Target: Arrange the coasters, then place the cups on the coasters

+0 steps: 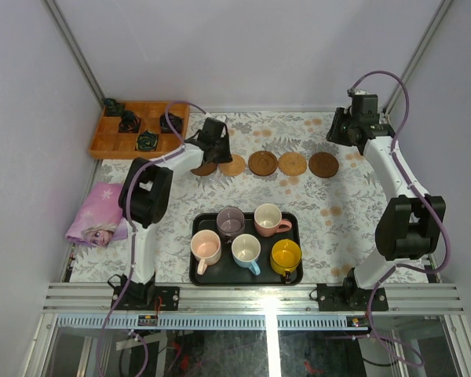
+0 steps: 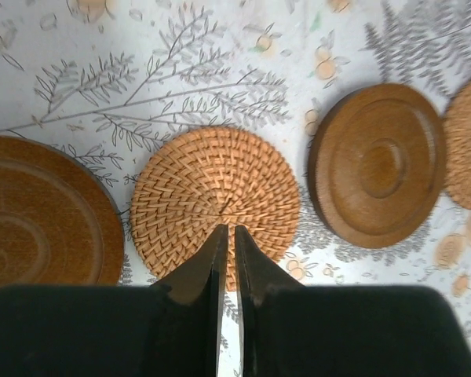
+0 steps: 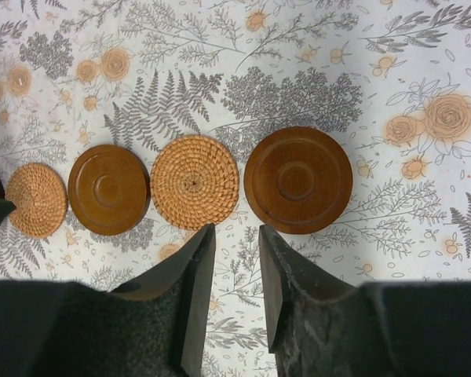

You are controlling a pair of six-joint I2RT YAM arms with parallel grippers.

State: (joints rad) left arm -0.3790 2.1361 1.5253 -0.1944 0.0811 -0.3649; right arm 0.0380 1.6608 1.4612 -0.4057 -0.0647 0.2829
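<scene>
Left gripper [image 2: 226, 233] is pinched shut on nothing, tips over the near edge of a tan woven round coaster [image 2: 216, 192], second from left in the row of five coasters [image 1: 262, 162]. Right gripper [image 3: 235, 229] has its jaws parted and empty, just short of the right-end dark wooden round coaster [image 3: 298, 180]. Black rectangular tray [image 1: 297, 228] holds all five mugs: mauve-grey mug [image 1: 230, 222], salmon-pink mug [image 1: 267, 220], peach-pink mug [image 1: 206, 247], light blue mug [image 1: 246, 250], yellow mug [image 1: 286, 255].

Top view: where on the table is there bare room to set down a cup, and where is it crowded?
Bare cloth: the strip between the coaster row and the tray; the patch between tray and right arm. Crowded: the tray, full of cups; the back-left corner by the wooden box and left gripper.
</scene>
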